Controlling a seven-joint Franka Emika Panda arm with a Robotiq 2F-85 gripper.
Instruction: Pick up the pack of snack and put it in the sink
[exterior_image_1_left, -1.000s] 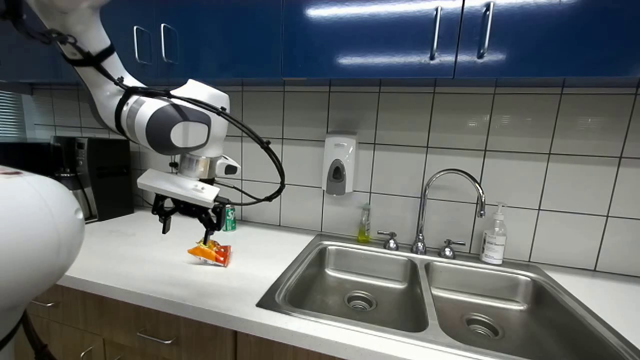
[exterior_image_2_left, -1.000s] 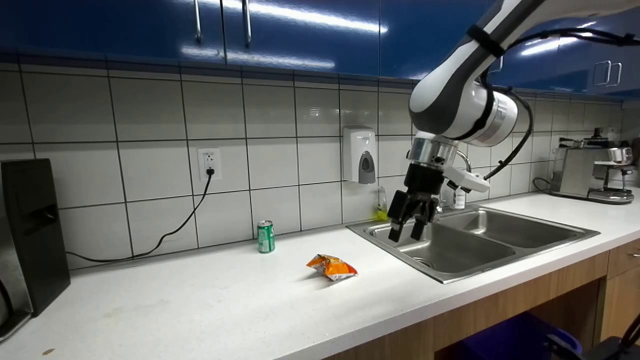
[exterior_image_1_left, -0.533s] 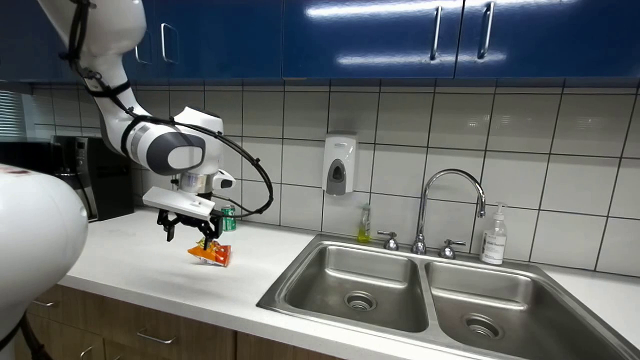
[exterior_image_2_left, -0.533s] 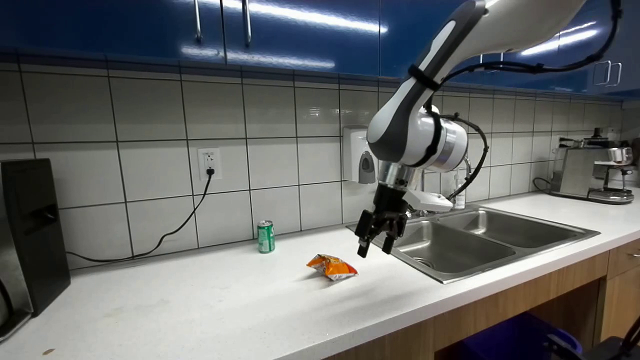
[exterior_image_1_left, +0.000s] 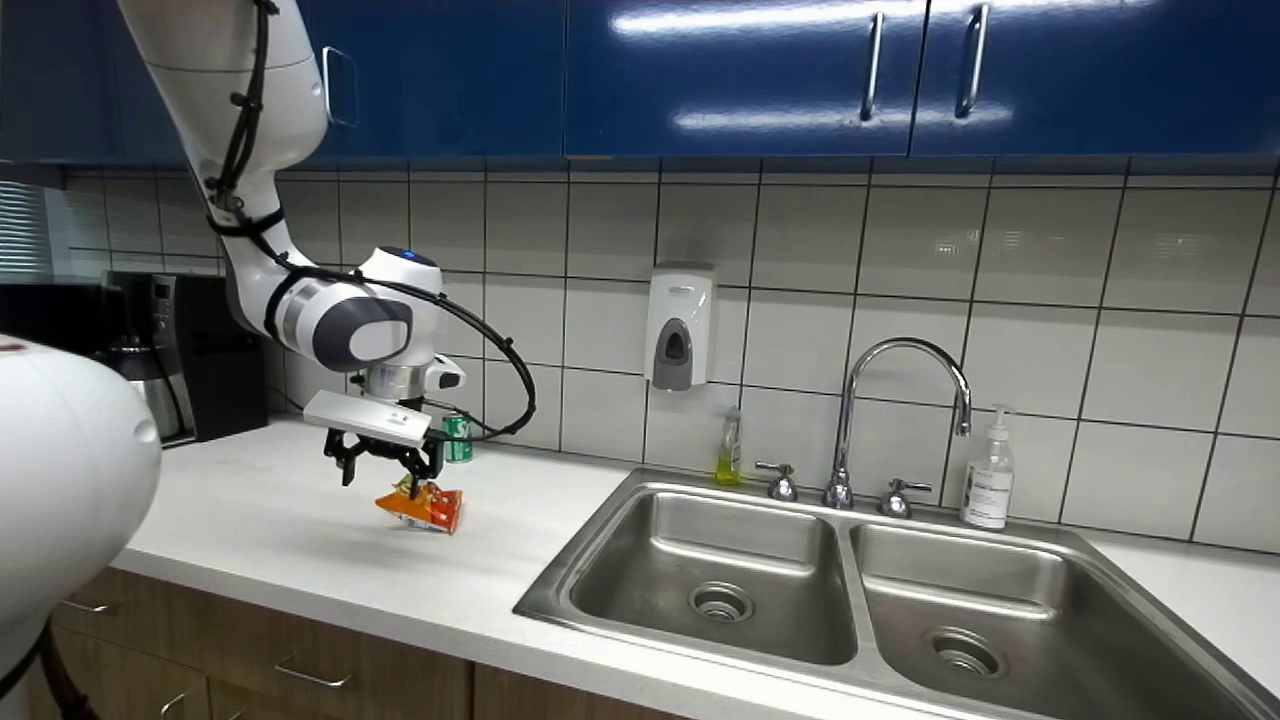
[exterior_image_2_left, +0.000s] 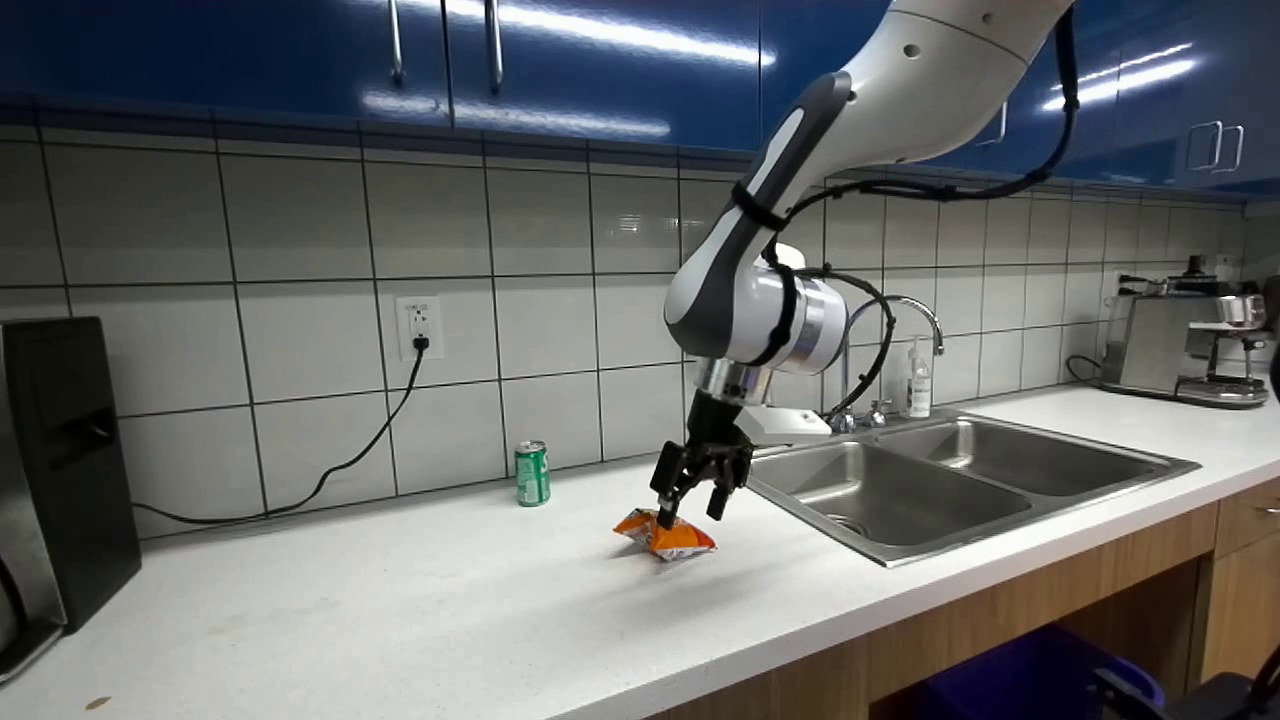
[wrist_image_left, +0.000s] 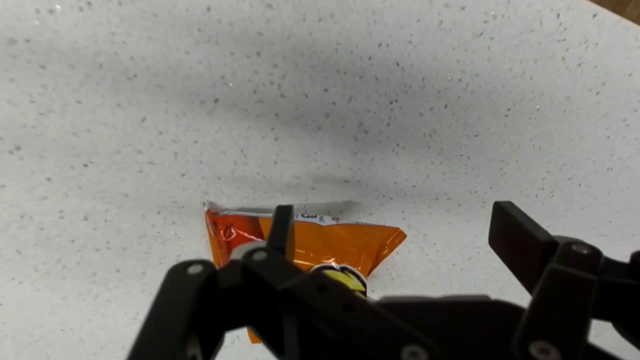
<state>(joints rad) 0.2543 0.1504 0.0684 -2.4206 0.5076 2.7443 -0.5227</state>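
Observation:
The pack of snack, an orange-red packet with a yellow mark, lies on the white counter in both exterior views (exterior_image_1_left: 435, 510) (exterior_image_2_left: 685, 541) and in the wrist view (wrist_image_left: 335, 245). My gripper (exterior_image_1_left: 381, 481) is open and empty just above it, also in an exterior view (exterior_image_2_left: 691, 516). In the wrist view my gripper (wrist_image_left: 393, 216) has its left finger over the packet, hiding part of it. Its right finger is over bare counter. I cannot tell whether a finger touches the packet. The steel double-basin sink (exterior_image_1_left: 860, 600) stands beside it, also in an exterior view (exterior_image_2_left: 905, 551).
A green can (exterior_image_2_left: 532, 474) stands near the tiled wall. A chrome tap (exterior_image_1_left: 843, 440), a yellow-green soap bottle (exterior_image_1_left: 729, 455) and a pump bottle (exterior_image_1_left: 988, 485) stand along the sink's back. A dark appliance (exterior_image_2_left: 70, 480) stands at a counter end.
My gripper has moved down and across the counter to just above the pack. It has stayed open. The pack has not moved.

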